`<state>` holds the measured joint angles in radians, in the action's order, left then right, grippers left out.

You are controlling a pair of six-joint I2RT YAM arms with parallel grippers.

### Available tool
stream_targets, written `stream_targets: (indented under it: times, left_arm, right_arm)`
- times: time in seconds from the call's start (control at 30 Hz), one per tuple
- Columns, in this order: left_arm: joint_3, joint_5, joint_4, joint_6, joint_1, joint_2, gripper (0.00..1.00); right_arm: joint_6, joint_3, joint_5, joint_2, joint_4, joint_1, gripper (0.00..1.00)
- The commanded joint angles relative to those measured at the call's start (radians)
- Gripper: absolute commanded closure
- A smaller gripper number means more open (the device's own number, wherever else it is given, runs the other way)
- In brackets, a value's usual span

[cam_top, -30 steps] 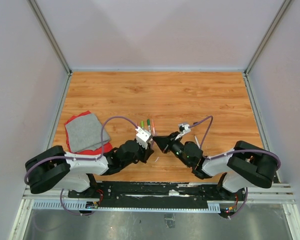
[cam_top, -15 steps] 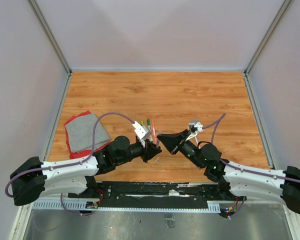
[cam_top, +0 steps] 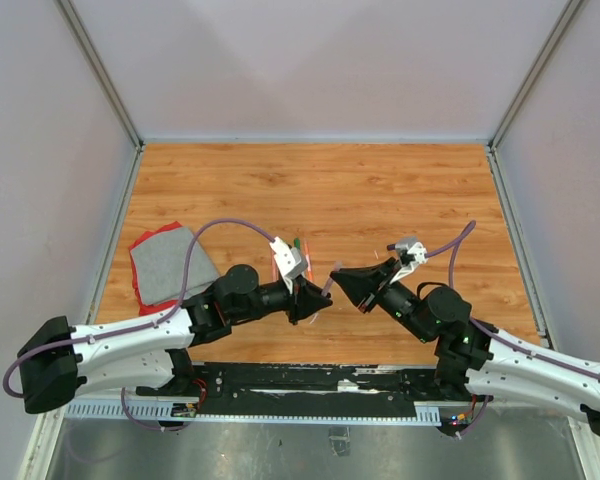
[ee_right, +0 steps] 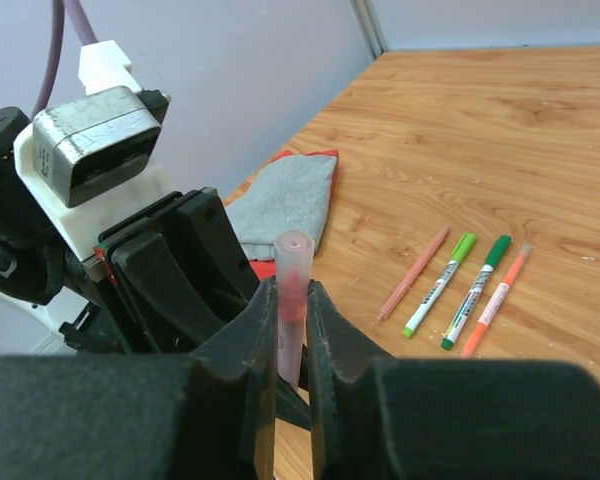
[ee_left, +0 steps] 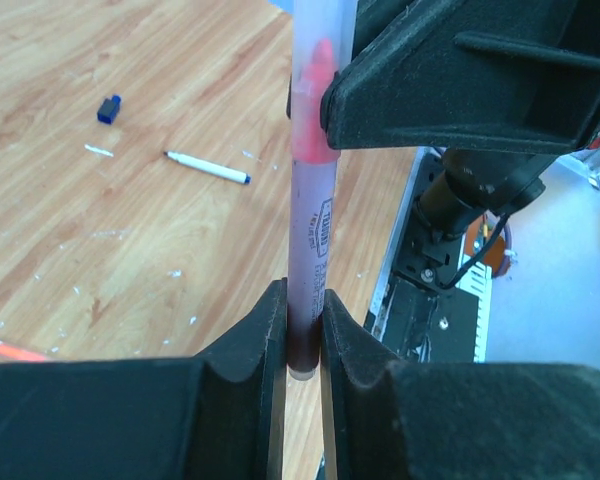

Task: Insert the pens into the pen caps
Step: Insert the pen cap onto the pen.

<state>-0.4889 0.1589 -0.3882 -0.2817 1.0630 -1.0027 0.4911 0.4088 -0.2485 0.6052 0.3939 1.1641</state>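
A pen with a red tip (ee_left: 308, 240) is held between both grippers above the table's near edge. My left gripper (ee_left: 302, 312) is shut on its dark lower barrel. My right gripper (ee_right: 291, 300) is shut on the translucent pen cap (ee_right: 292, 262) that covers the red tip. In the top view the left gripper (cam_top: 313, 301) and right gripper (cam_top: 340, 281) meet tip to tip. Several more pens lie on the table: a salmon one (ee_right: 412, 273), two green ones (ee_right: 440, 283) and an orange one (ee_right: 495, 300).
A grey cloth over a red one (cam_top: 168, 262) lies at the left. A blue-tipped pen (ee_left: 208, 167), a small blue cap (ee_left: 108, 109) and an orange pen end (ee_left: 5, 349) lie on the wood. The black base rail (cam_top: 310, 380) runs along the near edge.
Both arms have lifted the two grippers higher, shifting slightly right. The right arm's base link has swung out to the right.
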Motion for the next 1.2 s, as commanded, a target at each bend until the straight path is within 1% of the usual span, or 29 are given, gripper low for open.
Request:
stream_targets:
  times: [0.0, 0.1, 0.17, 0.23, 0.3, 0.37, 0.5, 0.6, 0.67, 0.73, 0.8, 0.9, 1.1, 1.17]
  left_arm:
    - [-0.068, -0.123, -0.06, 0.025, -0.02, 0.045, 1.0]
    - [-0.049, -0.144, -0.036, 0.023, -0.02, 0.054, 0.99]
    - [-0.041, -0.16, -0.023, 0.018, -0.02, 0.061, 0.99]
    - [-0.038, -0.169, -0.015, 0.011, -0.02, 0.061, 0.99]
    - [-0.04, -0.17, -0.01, 0.008, -0.02, 0.055, 1.0]
    - [-0.043, -0.17, -0.008, 0.002, -0.02, 0.044, 0.99]
    - [-0.049, -0.157, -0.011, -0.004, -0.02, 0.033, 0.99]
    - [-0.051, -0.151, -0.011, -0.004, -0.02, 0.033, 0.99]
    - [-0.048, -0.151, -0.011, -0.001, -0.02, 0.034, 0.99]
    - [-0.05, -0.148, -0.011, -0.001, -0.02, 0.034, 1.0]
    - [-0.051, -0.144, -0.011, -0.001, -0.021, 0.033, 1.0]
    - [-0.05, -0.139, -0.011, -0.002, -0.021, 0.032, 0.99]
    - [-0.05, -0.124, -0.01, -0.008, -0.021, 0.026, 0.99]
    - [-0.048, -0.119, -0.012, -0.01, -0.021, 0.028, 1.0]
  right_arm:
    - [-0.075, 0.071, -0.053, -0.046, -0.265, 0.031, 0.81]
    - [-0.122, 0.122, -0.096, -0.101, -0.308, 0.031, 0.71]
    - [-0.138, 0.141, -0.116, -0.144, -0.328, 0.03, 0.6]
    - [-0.134, 0.15, -0.144, -0.171, -0.33, 0.031, 0.52]
    - [-0.116, 0.154, -0.172, -0.179, -0.297, 0.031, 0.44]
    - [-0.085, 0.192, -0.222, -0.153, -0.311, 0.03, 0.38]
    - [-0.025, 0.363, -0.288, -0.018, -0.446, 0.028, 0.29]
    - [-0.015, 0.467, -0.307, 0.078, -0.533, 0.017, 0.27]
    - [-0.012, 0.499, -0.298, 0.121, -0.551, 0.001, 0.27]
    - [0.007, 0.517, -0.239, 0.153, -0.553, -0.036, 0.28]
    - [0.038, 0.53, -0.139, 0.184, -0.56, -0.086, 0.29]
    - [0.055, 0.531, -0.034, 0.219, -0.532, -0.133, 0.31]
    - [0.02, 0.529, 0.046, 0.262, -0.468, -0.14, 0.33]
    - [0.023, 0.529, 0.06, 0.277, -0.462, -0.147, 0.39]
